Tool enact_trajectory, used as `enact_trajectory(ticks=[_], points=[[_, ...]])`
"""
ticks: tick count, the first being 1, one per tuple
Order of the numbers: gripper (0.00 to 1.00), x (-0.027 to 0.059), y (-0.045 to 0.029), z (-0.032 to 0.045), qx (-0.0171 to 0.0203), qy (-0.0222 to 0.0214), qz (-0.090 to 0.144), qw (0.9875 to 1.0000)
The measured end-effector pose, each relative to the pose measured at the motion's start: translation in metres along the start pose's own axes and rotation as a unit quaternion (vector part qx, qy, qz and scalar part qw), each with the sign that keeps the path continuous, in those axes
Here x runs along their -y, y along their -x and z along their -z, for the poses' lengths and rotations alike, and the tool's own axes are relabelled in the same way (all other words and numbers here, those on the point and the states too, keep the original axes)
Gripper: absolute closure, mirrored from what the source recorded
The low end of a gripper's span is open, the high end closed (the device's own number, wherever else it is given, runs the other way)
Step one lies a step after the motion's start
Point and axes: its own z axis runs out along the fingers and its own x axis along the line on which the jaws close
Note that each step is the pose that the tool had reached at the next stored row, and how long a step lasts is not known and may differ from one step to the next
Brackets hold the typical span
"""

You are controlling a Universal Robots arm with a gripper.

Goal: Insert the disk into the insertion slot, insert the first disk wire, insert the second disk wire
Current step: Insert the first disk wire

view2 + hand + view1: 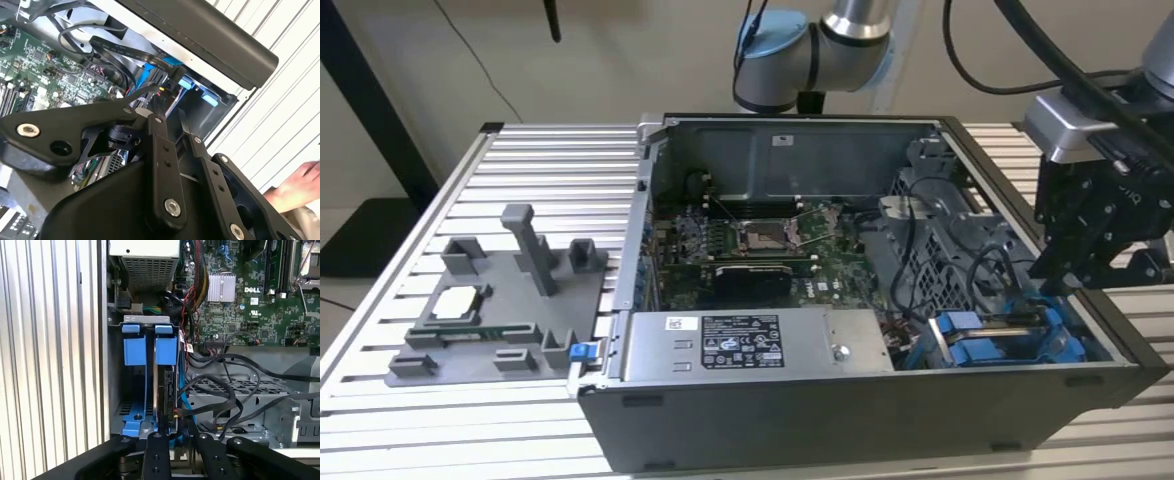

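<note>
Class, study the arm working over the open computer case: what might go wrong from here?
1. Loose black cables cross the grey perforated metal drive cage beside the gripper and may snag it.
2. A person's hand lies near the gripper in the second wrist view; a swing might strike it.
3. The dark edge-on disk under its blue plastic tab fits tightly; a skewed push might jam it.
</note>
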Motion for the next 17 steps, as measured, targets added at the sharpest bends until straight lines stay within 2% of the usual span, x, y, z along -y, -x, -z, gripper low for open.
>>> enact_trajectory(ticks=[5,7,10,15,17], points=[[0.0,0.0006,0.0001,0.0001,-0.0004,0.0002,0.0,1.0],[0.0,0.003,0.0001,0.0005,-0.0005,0.0028,0.0,1.0],[0.0,0.0091,0.0002,0.0008,-0.0007,0.0099,0.0,1.0],[0.0,0.0211,0.0004,0.0008,-0.0013,0.0251,-0.001,0.9997],[0.0,0.0251,0.0004,0.0007,-0.0015,0.0293,-0.002,0.9996]])
